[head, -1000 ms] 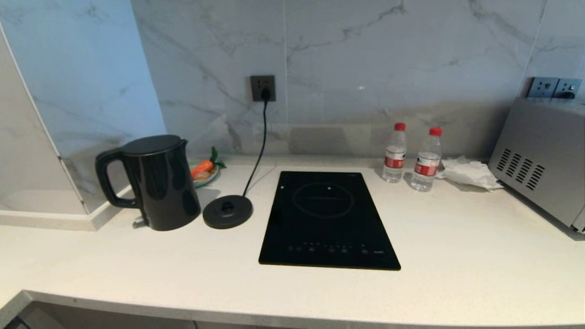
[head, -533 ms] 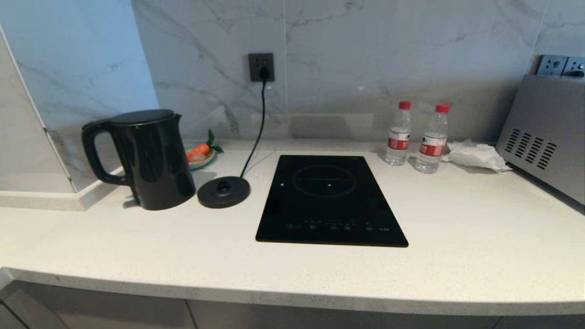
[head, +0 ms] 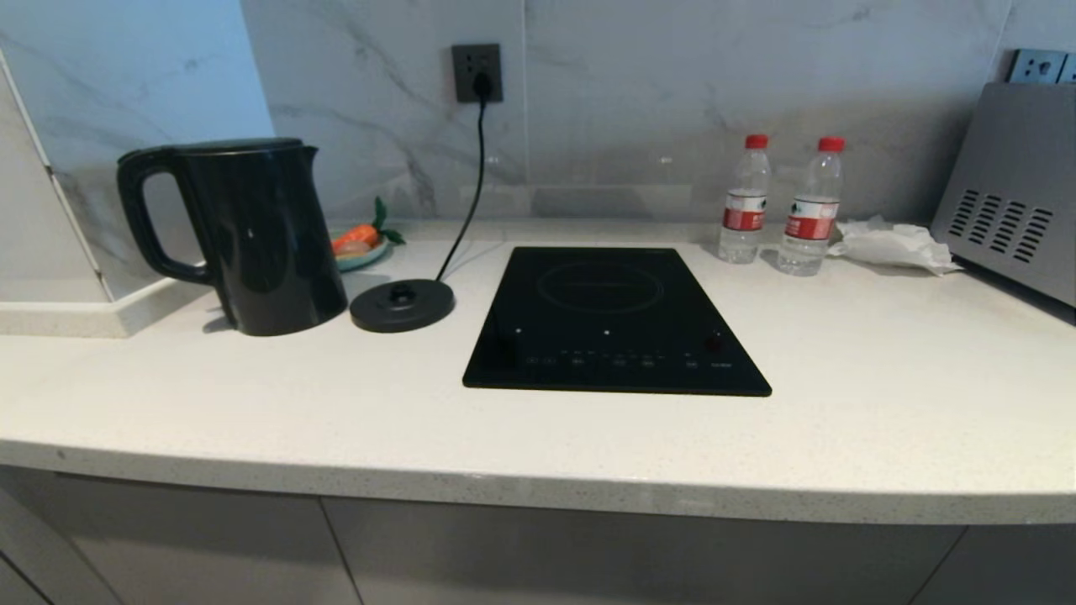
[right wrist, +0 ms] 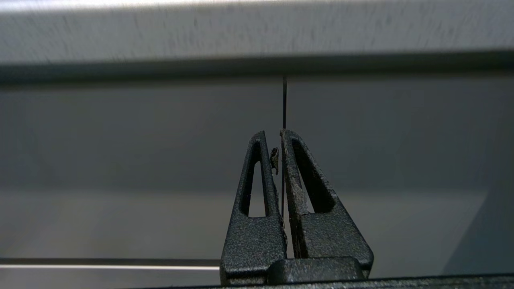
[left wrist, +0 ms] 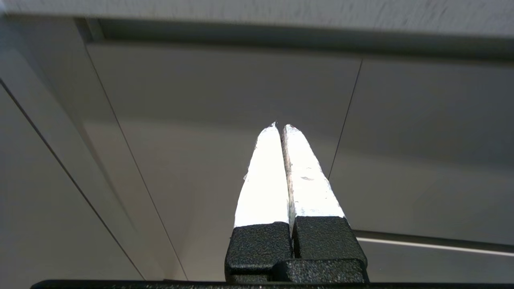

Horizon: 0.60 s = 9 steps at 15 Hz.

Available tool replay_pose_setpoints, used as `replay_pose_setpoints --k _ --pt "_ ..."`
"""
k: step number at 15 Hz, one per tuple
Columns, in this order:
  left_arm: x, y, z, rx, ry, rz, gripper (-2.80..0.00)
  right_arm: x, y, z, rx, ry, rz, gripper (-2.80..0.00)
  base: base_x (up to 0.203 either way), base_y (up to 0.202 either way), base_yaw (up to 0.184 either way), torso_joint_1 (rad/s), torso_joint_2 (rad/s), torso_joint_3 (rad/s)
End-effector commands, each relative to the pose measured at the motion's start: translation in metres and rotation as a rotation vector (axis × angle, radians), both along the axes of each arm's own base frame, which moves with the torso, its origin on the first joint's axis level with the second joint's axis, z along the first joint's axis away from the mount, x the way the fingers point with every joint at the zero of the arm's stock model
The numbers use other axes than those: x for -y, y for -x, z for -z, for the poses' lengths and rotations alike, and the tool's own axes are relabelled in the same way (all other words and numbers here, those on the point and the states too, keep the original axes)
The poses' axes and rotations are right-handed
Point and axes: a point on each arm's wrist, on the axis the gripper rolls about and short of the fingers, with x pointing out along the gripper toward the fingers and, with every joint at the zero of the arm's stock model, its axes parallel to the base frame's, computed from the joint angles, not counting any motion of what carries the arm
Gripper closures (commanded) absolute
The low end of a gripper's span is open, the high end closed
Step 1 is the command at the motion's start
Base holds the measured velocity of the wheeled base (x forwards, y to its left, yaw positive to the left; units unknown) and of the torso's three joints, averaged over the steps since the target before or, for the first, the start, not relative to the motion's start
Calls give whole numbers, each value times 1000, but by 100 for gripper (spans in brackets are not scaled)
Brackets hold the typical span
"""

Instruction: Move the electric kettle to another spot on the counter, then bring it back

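Note:
The glossy black electric kettle (head: 252,239) stands upright at the left of the off-white counter (head: 538,437), handle to the left, just left of its round black corded base (head: 402,304). Neither arm shows in the head view. My left gripper (left wrist: 280,126) is shut and empty, its white-taped fingers pointing at grey cabinet fronts under the counter's edge. My right gripper (right wrist: 273,133) is shut with nothing held, also facing the cabinet fronts below the counter's rim (right wrist: 257,32).
A black glass cooktop (head: 614,319) is inset mid-counter. Two red-capped water bottles (head: 744,202) and a crumpled tissue (head: 893,245) stand at the back right beside a grey appliance (head: 1013,227). A dish with a carrot (head: 360,245) sits behind the kettle. The base's cord runs to a wall socket (head: 477,74).
The whole head view has shifted: the camera has sunk lower, so the counter is seen flatter and the cabinet fronts below its edge now show. Nothing on the counter moved.

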Motion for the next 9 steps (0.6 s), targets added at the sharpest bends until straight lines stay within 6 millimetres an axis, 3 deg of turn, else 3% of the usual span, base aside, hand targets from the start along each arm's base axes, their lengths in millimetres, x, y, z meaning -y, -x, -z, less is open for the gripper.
replay_pose_setpoints --k 1,4,9 --pt "0 0 0 -1 1 -1 0 0 0 0 2 2 0 0 0 0 0 -41 449 405" --pt "0 0 0 -1 1 -1 0 0 0 0 2 2 0 0 0 0 0 -28 165 148" --pt "0 0 0 -1 1 -1 0 0 0 1 -3 16 -1 0 0 0 0 -1 15 14"
